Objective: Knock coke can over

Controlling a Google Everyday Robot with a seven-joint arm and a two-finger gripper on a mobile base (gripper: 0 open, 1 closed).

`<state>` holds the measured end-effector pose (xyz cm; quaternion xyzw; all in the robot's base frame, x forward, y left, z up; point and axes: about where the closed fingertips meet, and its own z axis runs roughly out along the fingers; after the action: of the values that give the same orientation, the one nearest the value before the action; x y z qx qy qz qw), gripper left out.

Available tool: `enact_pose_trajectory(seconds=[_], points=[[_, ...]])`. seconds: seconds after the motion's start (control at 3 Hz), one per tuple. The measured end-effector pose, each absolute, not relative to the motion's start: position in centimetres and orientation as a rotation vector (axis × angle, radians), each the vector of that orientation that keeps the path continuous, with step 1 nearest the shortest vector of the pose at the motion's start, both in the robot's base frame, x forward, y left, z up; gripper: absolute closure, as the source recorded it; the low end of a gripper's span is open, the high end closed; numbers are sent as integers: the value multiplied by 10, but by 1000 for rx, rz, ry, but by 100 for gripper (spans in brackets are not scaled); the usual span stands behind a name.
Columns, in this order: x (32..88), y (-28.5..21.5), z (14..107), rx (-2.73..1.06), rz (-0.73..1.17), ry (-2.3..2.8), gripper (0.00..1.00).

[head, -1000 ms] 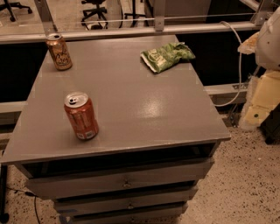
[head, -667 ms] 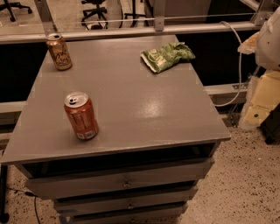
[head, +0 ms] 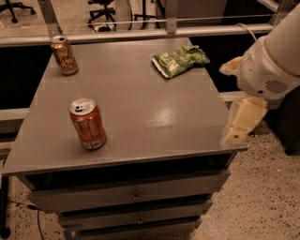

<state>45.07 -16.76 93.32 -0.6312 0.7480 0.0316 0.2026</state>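
Shiny metal coke can, smooth table, plastic gripper at right edge.

A grey bench with three drawers is standing on speckled floor; light is glinting off its top. Office chairs are sitting behind a metal rail. The claw is hanging by the bench's right edge.

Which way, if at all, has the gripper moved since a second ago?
Yes. The gripper has shifted left, toward the table. It now overlaps the table's front right corner, where before it hung clear of that edge.
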Motion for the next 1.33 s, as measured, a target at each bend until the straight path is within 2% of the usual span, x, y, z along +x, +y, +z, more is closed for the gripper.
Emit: enact_pose_trajectory(seconds=[0.33, 1.0, 1.33], points=[[468, -94, 899, -1751, 319, 1910, 0], [471, -78, 903, -1729, 353, 1873, 0], [473, -55, 905, -1690, 428, 1801, 0]])
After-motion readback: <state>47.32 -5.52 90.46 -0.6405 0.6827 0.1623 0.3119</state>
